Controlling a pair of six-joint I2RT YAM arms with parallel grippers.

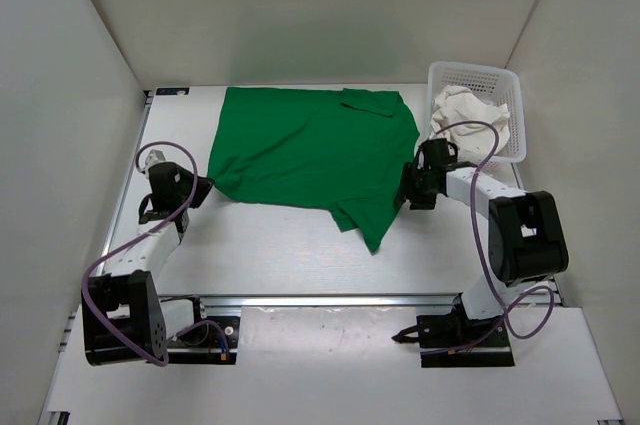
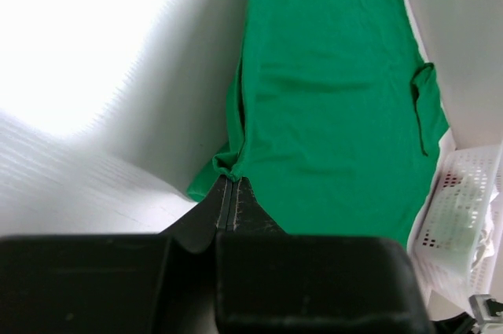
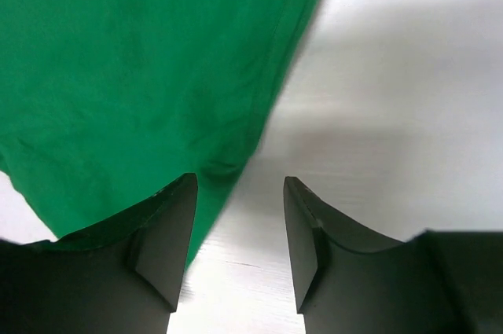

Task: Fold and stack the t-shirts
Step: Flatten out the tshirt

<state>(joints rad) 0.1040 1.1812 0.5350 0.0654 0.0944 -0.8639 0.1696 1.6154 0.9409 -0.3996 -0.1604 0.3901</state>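
White walled table [image 1: 300, 255]: green t-shirt [image 1: 310, 150] spread flat toward far edge; left gripper [image 2: 233, 189] clenched on its near-left corner; right gripper [image 3: 239, 192] jaws apart, astride right hem. Cloth judged limp, light: pinch corners.

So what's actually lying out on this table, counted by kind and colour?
green t-shirt, spread flat: 1
off-white t-shirt, crumpled in the basket: 1
white basket: 1
Total: 3

No legible text, no labels, numbers or signs
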